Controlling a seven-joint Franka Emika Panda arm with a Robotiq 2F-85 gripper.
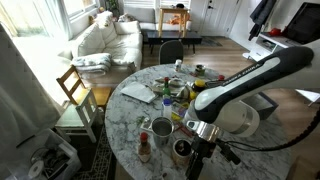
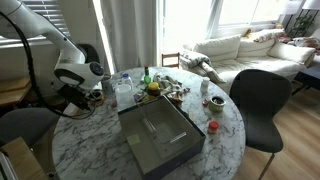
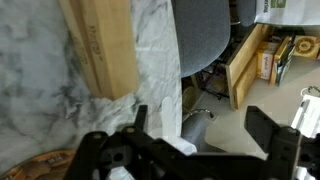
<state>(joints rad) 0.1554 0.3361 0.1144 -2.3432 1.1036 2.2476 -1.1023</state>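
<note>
The jaws are gaping wide and empty above the table (image 3: 35, 70) edge. A pale wooden block (image 3: 100, 45) is lying nearby.

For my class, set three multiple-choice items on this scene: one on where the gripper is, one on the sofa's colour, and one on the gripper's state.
1. Where is the gripper?
A. at the rim of the table
B. over a bookshelf
C. inside a drawer

2. What colour is the sofa?
A. red
B. white
C. green

3. How do the gripper's jaws stand?
A. shut on a cup
B. shut on nothing
C. open

Key:
1 A, the wrist view shows the marble edge beside it.
2 B, it is white in both exterior views.
3 C, the jaws are wide apart in the wrist view.
</note>
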